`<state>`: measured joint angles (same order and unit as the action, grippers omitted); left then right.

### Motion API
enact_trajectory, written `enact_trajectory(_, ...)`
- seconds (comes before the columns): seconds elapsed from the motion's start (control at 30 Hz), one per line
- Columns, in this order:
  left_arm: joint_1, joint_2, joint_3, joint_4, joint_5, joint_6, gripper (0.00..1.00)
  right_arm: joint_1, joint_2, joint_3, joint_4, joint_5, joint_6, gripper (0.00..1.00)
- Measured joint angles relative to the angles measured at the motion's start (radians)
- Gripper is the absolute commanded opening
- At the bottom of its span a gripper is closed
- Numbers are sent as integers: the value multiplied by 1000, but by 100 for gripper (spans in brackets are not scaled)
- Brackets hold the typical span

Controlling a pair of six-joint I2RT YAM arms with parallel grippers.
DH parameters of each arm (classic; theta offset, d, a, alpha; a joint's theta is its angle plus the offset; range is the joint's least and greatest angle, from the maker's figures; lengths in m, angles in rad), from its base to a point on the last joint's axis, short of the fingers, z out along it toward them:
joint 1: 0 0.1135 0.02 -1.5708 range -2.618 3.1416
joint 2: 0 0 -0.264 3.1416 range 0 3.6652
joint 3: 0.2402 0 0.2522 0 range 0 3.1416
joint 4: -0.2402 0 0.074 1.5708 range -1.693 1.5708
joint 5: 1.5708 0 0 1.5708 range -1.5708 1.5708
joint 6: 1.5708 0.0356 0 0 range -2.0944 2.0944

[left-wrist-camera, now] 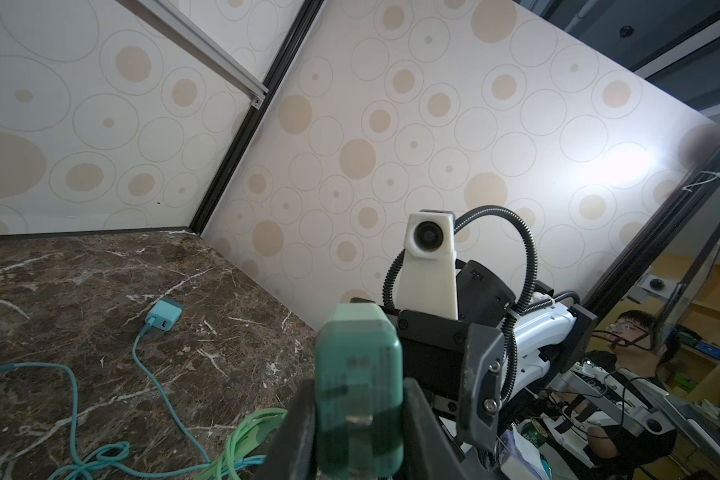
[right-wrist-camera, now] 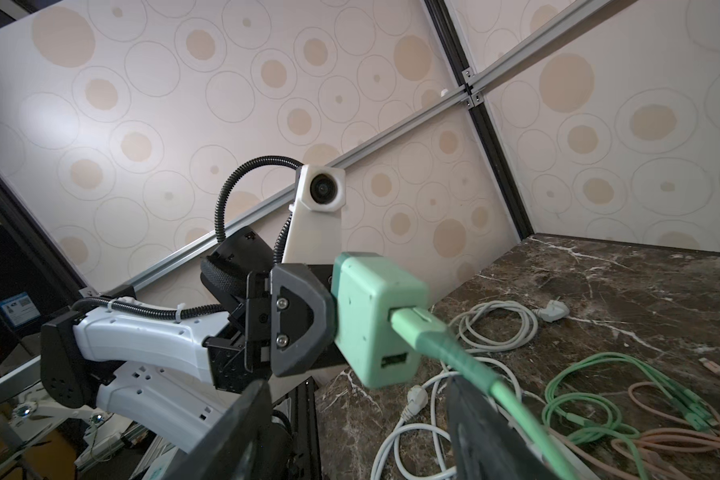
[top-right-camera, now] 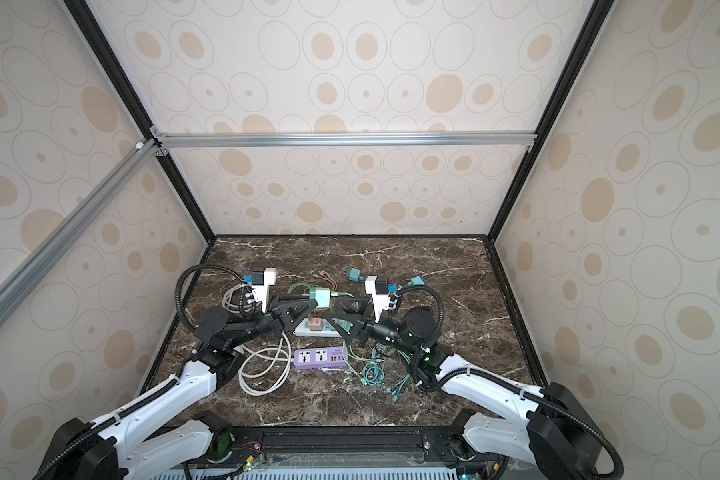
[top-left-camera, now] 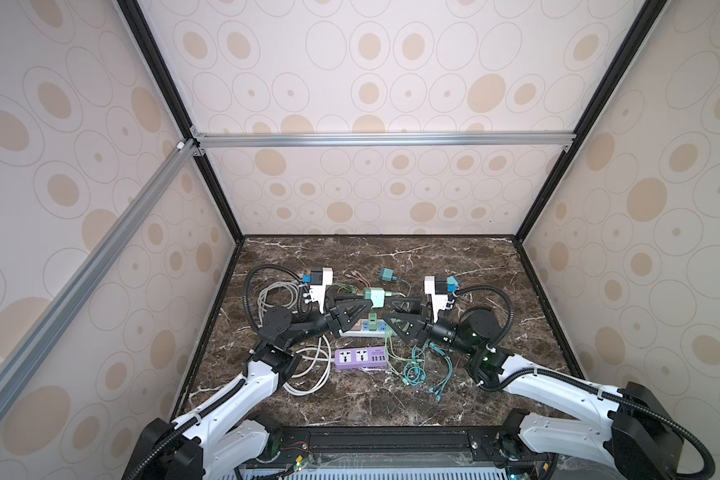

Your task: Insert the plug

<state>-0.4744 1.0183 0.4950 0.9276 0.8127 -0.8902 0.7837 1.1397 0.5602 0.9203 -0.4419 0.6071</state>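
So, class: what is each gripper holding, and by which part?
The left gripper grips the mint-green charger by the sides of its body. The right gripper stands open, holding nothing.

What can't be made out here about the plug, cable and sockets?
- Sockets of the white plastic power strip: hidden under the left gripper and right gripper in both top views.
- Prongs of the mint-green square charger block: blurred, too close to the left wrist camera.
- Whether the right gripper touches the light-green cable: its own finger hides that in the right wrist view.
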Motion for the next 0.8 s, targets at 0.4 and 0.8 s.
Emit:
enact_trajectory(0.4,-22,5,-11,130,3,-34,8,0,96,61,108,-80,79,57)
enact_trajectory(0.8,-45,21,-24,211,12,-40,9,0,119,81,154,-113,110,46)
